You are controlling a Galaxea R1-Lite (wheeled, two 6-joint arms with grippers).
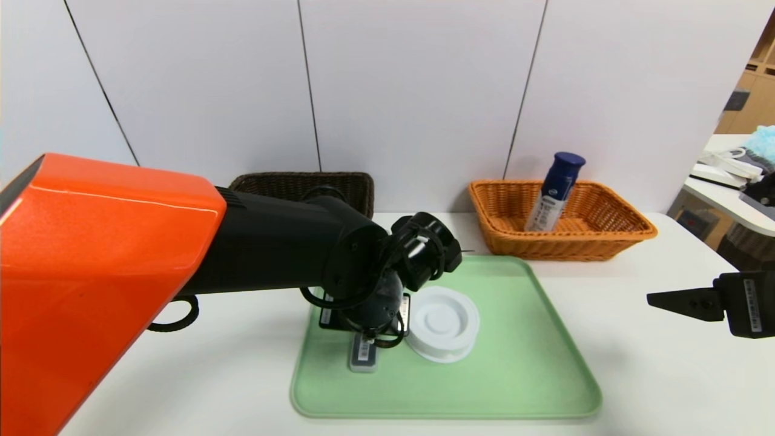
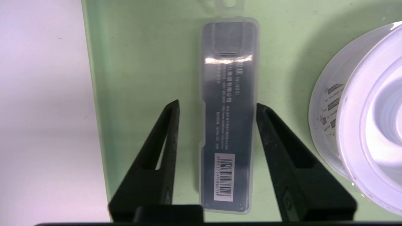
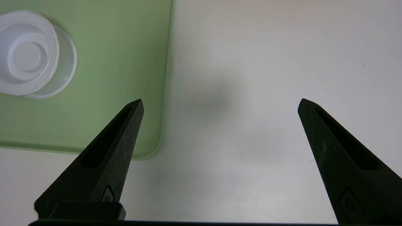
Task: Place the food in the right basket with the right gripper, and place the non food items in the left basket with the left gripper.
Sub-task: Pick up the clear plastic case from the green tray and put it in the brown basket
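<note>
While the left gripper point(image 2: 216, 105) straddles the grey case point(image 2: 226, 116) on the green tray point(image 2: 141, 62), its fingers part-open with a gap on the left side only and nothing held, squeeze evenly across the narrow sides. At 3 o'clock lies the white container point(image 1: 442, 324). Only the left wrist view shows that gap; the arm hides them from the head. The right gripper point(image 3: 220, 103) waits wide and empty. At 1 o'clock the bottle point(image 1: 554, 194) already leans in the orange basket point(image 1: 605, 242); at 11 sits the dark basket point(image 1: 303, 184).

Left pincer point(image 1: 367, 330) over grey case point(image 1: 364, 356) on green tray point(image 1: 521, 363); bottle point(image 1: 555, 192) in orange basket point(image 1: 605, 233).
</note>
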